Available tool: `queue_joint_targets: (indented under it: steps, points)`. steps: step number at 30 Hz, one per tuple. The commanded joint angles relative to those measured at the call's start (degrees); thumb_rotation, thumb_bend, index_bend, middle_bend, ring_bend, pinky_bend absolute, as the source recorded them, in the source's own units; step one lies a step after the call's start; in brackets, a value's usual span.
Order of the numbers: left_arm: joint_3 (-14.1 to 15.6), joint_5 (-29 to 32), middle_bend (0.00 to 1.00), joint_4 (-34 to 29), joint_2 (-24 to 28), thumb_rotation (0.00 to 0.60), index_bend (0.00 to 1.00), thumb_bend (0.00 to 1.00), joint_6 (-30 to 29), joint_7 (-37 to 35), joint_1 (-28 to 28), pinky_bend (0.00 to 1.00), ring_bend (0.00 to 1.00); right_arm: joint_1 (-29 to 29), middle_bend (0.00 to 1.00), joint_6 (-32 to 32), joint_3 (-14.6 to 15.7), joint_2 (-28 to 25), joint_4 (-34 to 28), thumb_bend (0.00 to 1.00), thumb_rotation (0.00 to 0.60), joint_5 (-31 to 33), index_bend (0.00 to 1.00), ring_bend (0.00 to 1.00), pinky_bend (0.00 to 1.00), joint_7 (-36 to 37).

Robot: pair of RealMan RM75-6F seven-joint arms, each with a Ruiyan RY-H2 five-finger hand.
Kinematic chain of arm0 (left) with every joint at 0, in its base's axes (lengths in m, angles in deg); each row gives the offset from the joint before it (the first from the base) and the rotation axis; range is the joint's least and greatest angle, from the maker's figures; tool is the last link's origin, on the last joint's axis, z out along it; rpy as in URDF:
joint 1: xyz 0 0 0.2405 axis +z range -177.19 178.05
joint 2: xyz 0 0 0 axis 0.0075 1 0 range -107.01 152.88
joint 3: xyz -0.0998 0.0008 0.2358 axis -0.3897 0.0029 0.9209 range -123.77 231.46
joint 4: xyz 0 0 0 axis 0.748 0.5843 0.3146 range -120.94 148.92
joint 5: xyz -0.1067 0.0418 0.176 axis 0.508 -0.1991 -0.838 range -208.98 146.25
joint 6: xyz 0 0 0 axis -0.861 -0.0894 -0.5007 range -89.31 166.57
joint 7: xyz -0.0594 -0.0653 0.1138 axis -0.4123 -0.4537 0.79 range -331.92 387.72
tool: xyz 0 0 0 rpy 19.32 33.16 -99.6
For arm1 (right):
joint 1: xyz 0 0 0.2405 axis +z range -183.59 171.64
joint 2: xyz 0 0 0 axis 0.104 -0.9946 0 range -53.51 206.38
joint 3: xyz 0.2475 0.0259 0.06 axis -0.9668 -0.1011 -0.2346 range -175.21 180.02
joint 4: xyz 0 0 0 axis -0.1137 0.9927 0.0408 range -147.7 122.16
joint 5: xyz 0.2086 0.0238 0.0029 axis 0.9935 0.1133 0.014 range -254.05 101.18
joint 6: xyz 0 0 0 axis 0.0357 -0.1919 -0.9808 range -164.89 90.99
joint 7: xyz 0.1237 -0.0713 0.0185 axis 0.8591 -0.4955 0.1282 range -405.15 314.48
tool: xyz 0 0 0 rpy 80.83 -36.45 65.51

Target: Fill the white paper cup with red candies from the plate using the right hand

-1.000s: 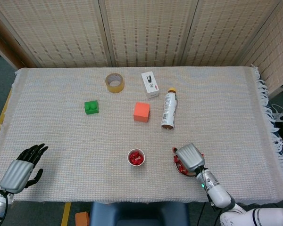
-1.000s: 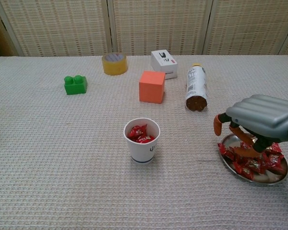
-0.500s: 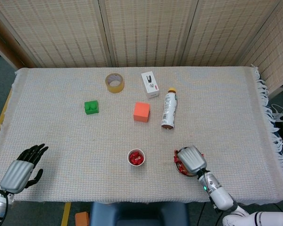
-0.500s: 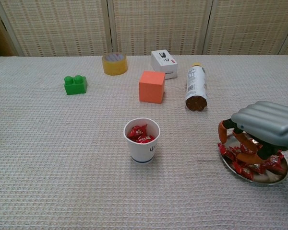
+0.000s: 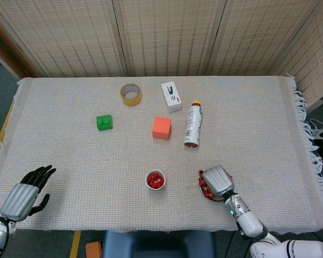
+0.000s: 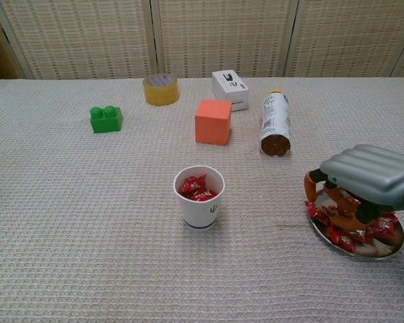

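Note:
The white paper cup point(image 5: 155, 179) point(image 6: 199, 202) stands upright near the table's front middle, with a few red candies point(image 6: 196, 188) inside. To its right lies the metal plate point(image 6: 363, 254) point(image 5: 201, 186), heaped with red candies point(image 6: 342, 235). My right hand point(image 5: 217, 180) point(image 6: 370, 173) hovers palm-down over the plate, its fingers point(image 6: 347, 202) curled down into the pile and touching candies. Whether a candy is pinched is hidden under the hand. My left hand point(image 5: 24, 196) rests at the front left corner, fingers apart and holding nothing.
Across the middle and back of the cloth-covered table point(image 5: 70, 156) sit a green brick point(image 5: 104, 122), an orange cube point(image 5: 161, 128), a roll of tape point(image 5: 131, 94), a small white box point(image 5: 171, 97) and a bottle point(image 5: 192, 124) lying on its side.
My right hand has sunk from just above the plate down onto the candy pile, and its fingers have curled in. The left hand and the cup have stayed put.

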Motion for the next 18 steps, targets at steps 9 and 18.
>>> queue_joint_targets:
  steps: [9,18]
  points:
    - [-0.34,0.67,0.00,-0.12,-0.13,0.600,0.00,0.50,-0.33,0.68,0.25,0.15,0.05,-0.24,0.73,0.71,-0.50,0.46,0.13,0.24,0.600,-0.19,0.45,0.71,1.00,-0.23]
    - [-0.28,0.77,0.00,-0.31,-0.02,0.600,0.00,0.50,-0.10,0.84,0.24,0.16,0.05,-0.63,0.73,0.65,-0.85,1.20,0.62,0.24,0.600,-0.37,0.51,0.72,1.00,-0.58]
